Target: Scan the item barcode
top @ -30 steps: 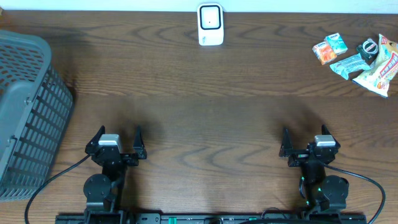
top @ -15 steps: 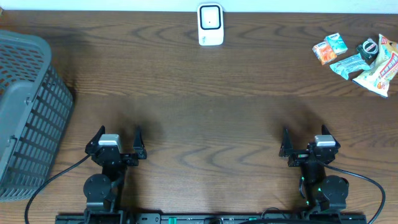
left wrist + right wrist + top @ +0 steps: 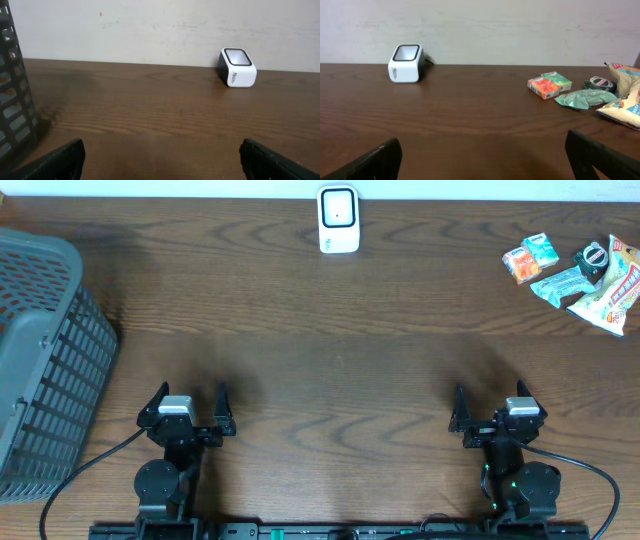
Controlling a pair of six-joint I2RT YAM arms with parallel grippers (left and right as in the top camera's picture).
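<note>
The white barcode scanner (image 3: pixel 338 220) stands at the table's back edge, its dark window up; it shows in the left wrist view (image 3: pixel 237 67) and the right wrist view (image 3: pixel 406 63). Several snack items lie at the back right: an orange box (image 3: pixel 520 265), a teal box (image 3: pixel 541 248), a green packet (image 3: pixel 562 283) and a yellow bag (image 3: pixel 612 288). My left gripper (image 3: pixel 191 392) rests open near the front left, with nothing between its fingers (image 3: pixel 55 162). My right gripper (image 3: pixel 489 395) rests open at the front right, far from the items, also with nothing in it.
A grey slatted basket (image 3: pixel 40 360) fills the left side of the table, close to the left arm. A small dark round thing (image 3: pixel 591 258) lies among the snack items. Bare brown wood stretches between the grippers and the scanner.
</note>
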